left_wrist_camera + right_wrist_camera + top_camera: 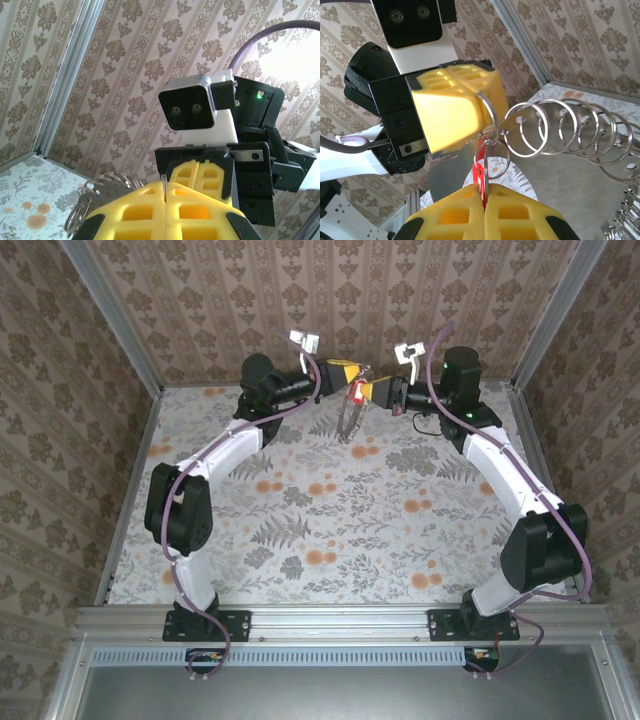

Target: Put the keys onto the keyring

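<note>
Floral-print table (pixel 300 525), damask-patterned walls (pixel 330 300)

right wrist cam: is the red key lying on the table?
No, the right gripper is shut on the key, holding it up in the air.

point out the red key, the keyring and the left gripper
red key (pixel 478 176): right wrist view, red head
keyring (pixel 492 114): right wrist view, clamped wire loop
left gripper (pixel 165 195): left wrist view, seam between fingertips

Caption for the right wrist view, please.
Right claw pinches the red key just below the keyring, which the left claw grips.
</note>
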Available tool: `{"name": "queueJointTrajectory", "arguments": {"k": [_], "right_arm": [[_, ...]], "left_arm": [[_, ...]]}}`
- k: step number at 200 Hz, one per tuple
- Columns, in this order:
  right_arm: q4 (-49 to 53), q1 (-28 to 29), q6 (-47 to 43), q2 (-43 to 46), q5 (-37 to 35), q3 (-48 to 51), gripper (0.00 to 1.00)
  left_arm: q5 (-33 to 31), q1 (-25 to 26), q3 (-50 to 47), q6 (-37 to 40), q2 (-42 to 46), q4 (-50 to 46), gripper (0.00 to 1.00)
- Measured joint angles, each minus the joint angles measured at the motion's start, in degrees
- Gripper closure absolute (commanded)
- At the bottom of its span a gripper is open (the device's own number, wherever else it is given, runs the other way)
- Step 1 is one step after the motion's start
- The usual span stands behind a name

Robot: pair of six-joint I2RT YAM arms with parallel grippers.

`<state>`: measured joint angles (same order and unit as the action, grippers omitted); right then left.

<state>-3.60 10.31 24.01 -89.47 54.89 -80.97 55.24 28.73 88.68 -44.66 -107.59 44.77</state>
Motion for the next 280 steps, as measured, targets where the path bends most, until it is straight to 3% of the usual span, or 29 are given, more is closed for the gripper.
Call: {"name": "queueJointTrajectory", "arguments": {"k": [116,280], "right_arm": [[9.7,-1.4,-6.5,0.0,1.2,-4.5,1.00],[13.3,-2.7,-8.5,-0.7,3.0,-8.5,1.00]], "left_arm": [[0.7,0.0,-0.7,2.4,1.2,-2.3,1.00],[2.1,0.8,-0.7,2.5,1.3,-2.8,1.00]]}}
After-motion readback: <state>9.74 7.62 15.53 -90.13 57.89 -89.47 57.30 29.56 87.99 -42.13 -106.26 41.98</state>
